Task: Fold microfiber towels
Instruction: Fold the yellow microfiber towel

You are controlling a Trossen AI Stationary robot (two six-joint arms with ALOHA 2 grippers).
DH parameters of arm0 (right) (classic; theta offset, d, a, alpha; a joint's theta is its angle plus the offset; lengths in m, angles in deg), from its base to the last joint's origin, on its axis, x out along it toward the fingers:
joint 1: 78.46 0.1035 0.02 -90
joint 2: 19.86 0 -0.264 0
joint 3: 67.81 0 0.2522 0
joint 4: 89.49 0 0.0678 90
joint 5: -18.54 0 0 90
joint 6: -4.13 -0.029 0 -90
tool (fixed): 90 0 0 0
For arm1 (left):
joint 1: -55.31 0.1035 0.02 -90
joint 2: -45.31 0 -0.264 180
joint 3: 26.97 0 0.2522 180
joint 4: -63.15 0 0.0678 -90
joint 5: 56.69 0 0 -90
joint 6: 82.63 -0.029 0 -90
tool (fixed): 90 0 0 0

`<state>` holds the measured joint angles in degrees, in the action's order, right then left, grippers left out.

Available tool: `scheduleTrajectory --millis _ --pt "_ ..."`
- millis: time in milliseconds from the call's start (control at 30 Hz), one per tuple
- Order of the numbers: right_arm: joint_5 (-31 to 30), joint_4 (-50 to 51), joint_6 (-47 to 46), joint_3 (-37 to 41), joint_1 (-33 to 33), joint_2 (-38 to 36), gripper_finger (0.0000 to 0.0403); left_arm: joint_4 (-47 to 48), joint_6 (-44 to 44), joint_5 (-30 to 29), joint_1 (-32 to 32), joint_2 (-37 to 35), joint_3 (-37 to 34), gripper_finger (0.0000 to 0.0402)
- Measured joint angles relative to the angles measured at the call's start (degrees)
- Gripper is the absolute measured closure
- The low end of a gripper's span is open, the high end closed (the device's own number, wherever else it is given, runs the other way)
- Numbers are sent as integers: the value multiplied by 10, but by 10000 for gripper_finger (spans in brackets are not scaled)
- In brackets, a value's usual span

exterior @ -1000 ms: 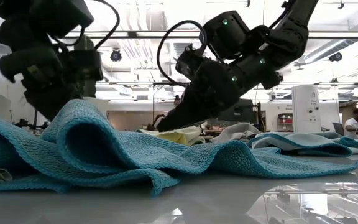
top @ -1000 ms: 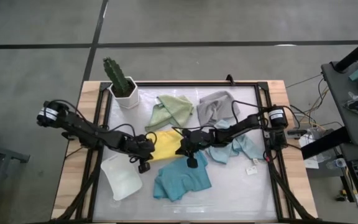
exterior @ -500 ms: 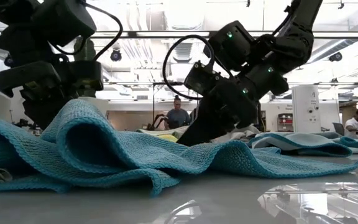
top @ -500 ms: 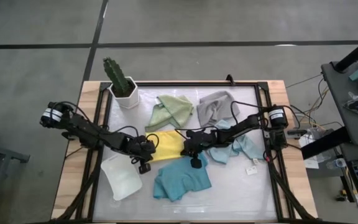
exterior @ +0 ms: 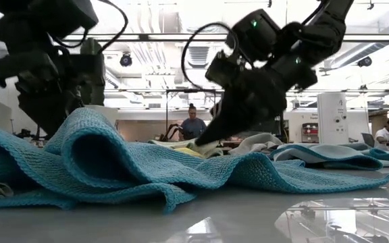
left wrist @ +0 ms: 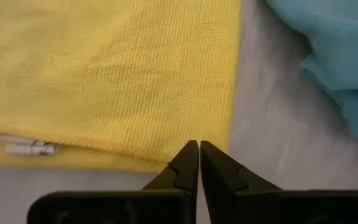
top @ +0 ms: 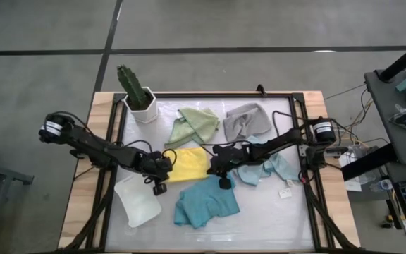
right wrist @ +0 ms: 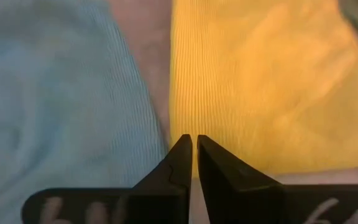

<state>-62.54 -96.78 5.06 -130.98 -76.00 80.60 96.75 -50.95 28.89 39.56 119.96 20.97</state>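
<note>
The yellow towel (top: 187,164) lies spread on the white table between my two grippers. My left gripper (top: 166,171) is shut at the towel's near left corner. My right gripper (top: 209,169) is shut at its near right corner and slants down to it in the low view (exterior: 201,142). The teal towel (top: 206,201) lies rumpled just in front of it. The sage green towel (top: 194,125) and the grey towel (top: 247,120) lie behind, and the pale blue towel (top: 268,166) lies under my right arm. My left gripper is shut but empty, just over the yellow towel's near edge (left wrist: 185,138), close to its corner (left wrist: 229,146), coming from the table's left and slanting down. The towel lies flat on the table. My right gripper is shut but empty, over the yellow towel beside its side edge (right wrist: 174,127), close to the near corner, coming from the table's right and slanting down. The corner lies flat, like the rest.
A white tray (top: 137,200) lies at the near left. A cactus in a white pot (top: 138,95) stands at the far left corner. A small tag (top: 286,189) lies at the right. People show in the room beyond the table (exterior: 193,125).
My right gripper has gone a little toward the table's right edge, dipped to the table and come up slightly, staying shut. The yellow towel now lies wider and flatter between the two grippers than before.
</note>
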Motion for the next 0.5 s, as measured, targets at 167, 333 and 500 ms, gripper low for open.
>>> scheduleTrajectory --millis 167,333,500 --pt "-16 -10 12 0 -23 -19 383 5 -43 -58 3 -44 0 398" --pt "-35 -56 9 0 -59 -12 383 2 -94 -158 22 -61 -8 398" --pt "-55 -134 -21 -1 -85 14 383 2 -108 -203 62 -43 -22 398"
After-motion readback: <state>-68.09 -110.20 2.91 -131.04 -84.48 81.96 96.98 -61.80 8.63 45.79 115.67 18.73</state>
